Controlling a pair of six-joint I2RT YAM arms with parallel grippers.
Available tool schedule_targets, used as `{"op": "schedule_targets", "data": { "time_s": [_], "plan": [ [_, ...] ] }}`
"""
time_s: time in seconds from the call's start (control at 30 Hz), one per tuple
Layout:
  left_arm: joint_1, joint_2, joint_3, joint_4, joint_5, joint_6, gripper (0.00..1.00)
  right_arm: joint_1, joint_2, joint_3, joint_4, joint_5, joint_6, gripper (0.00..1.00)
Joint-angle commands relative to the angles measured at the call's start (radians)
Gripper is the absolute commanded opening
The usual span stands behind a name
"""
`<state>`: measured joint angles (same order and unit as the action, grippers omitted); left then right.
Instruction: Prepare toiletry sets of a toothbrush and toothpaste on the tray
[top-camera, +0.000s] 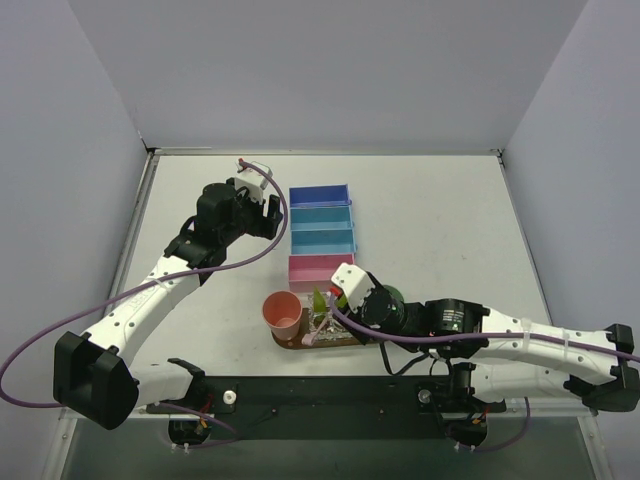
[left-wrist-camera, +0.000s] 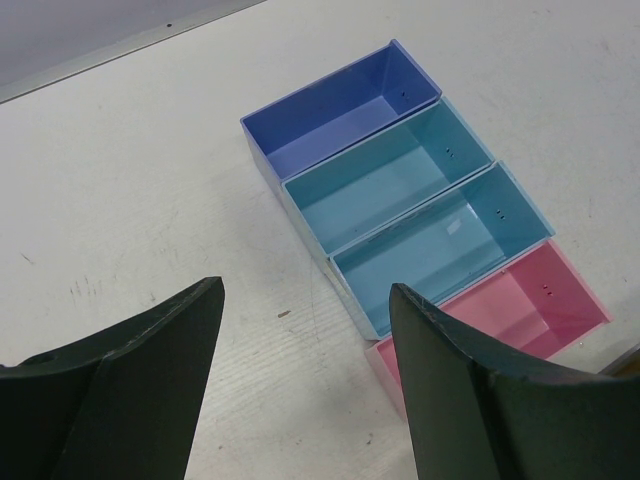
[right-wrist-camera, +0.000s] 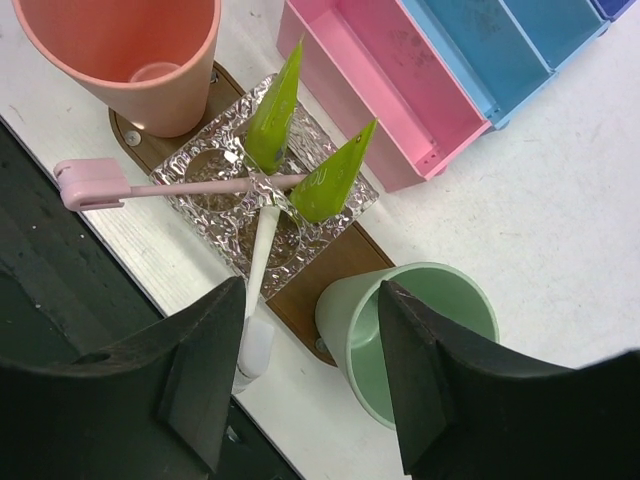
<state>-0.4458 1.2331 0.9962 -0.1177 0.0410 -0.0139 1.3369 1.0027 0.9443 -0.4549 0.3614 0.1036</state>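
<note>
Top camera first. My left claw (top-camera: 270, 213) hangs over the bare white table (top-camera: 450, 230), with a row of four rectangular plastic bins (top-camera: 321, 230) just off to its right. My right claw (top-camera: 335, 298) sits above the tray (top-camera: 290, 344), a flat dark-brown wooden oval at the near table edge. A salmon cup (top-camera: 283, 313) stands on the tray's left end. From up here I cannot tell how wide either claw is.

On the left wrist camera, both dark fingers (left-wrist-camera: 150, 390) are spread wide, with only matte tabletop between them. The bins lie ahead and to the right, smooth and thin-walled. The pink bin (left-wrist-camera: 510, 310) is closest to the claw.

On the right wrist camera, the fingers (right-wrist-camera: 450, 390) are also spread and grip nothing. Just ahead of the tips, a clear holder (right-wrist-camera: 215, 205) with a pebbled, glassy surface lies on the tray. Two glossy yellow-green toothpaste tubes (right-wrist-camera: 272, 120) stand in it, flat and tapering, their points aimed away from the claw toward the pink bin. The pink toothbrush (right-wrist-camera: 160, 187) lies crosswise to the claw, its blocky end past the tray's edge on the left of this view. The white toothbrush (right-wrist-camera: 262, 260) runs lengthwise toward the claw, its near end just beside the finger on that same side. The two brushes cross over the holder. A mint-green cup (right-wrist-camera: 410, 320) stands just ahead of the other finger.
</note>
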Motion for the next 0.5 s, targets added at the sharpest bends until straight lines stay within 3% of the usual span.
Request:
{"op": "schedule_targets", "data": {
  "time_s": [0.0, 0.17, 0.47],
  "plan": [
    [-0.001, -0.009, 0.009, 0.015, 0.007, 0.009, 0.77, -0.018, -0.038, 0.008, 0.036, -0.015, 0.010, 0.52],
    [0.005, -0.018, 0.002, 0.026, 0.017, -0.012, 0.77, -0.148, -0.067, 0.007, 0.091, -0.160, 0.031, 0.54],
    [0.061, -0.041, -0.005, 0.041, 0.022, -0.084, 0.77, -0.606, -0.061, -0.013, 0.219, -0.536, 0.077, 0.56]
  ]
}}
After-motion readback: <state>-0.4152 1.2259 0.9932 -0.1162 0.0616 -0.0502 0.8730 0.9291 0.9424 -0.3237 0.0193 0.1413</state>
